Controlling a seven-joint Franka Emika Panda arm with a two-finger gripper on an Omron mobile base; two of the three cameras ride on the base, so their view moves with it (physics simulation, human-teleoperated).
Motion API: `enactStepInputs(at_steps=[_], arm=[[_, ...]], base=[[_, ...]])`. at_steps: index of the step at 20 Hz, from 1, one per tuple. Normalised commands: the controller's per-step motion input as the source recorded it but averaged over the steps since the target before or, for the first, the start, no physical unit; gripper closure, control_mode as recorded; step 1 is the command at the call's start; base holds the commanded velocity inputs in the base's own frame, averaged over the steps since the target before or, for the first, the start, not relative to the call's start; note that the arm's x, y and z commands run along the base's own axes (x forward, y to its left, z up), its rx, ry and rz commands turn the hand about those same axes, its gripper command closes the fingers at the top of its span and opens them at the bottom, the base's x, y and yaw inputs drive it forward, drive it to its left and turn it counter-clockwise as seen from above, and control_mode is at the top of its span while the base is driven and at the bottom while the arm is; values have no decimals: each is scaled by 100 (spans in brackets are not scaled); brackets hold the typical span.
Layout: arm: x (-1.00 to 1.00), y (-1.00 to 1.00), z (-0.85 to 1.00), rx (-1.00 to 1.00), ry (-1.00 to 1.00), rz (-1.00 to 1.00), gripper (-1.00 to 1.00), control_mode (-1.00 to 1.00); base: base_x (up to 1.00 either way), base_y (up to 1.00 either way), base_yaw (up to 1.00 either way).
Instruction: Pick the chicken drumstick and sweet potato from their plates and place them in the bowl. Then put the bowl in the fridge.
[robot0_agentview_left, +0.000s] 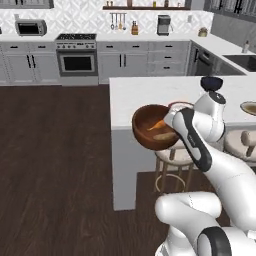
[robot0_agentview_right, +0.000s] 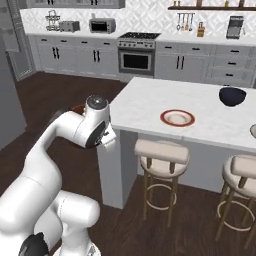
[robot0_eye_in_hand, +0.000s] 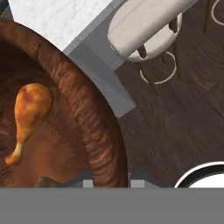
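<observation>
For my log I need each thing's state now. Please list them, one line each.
bowl: lifted off the counter, held at its rim.
drumstick: lying in the bowl.
sweet potato: in the bowl.
red-rimmed plate: empty, on the counter.
gripper: shut on the bowl.

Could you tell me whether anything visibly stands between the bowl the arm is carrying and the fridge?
Nothing visibly does: the bowl, holding the chicken drumstick, hangs off the island's corner over open dark floor, and only floor lies between it and the fridge.
</observation>
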Motion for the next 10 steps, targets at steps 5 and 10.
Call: enactStepInputs(at_steps=[5,10], arm=[[0,0,0,0,0,0,100,100],[0,0,0,0,0,0,100,100]], base=[[55,100,0],[96,100,0]])
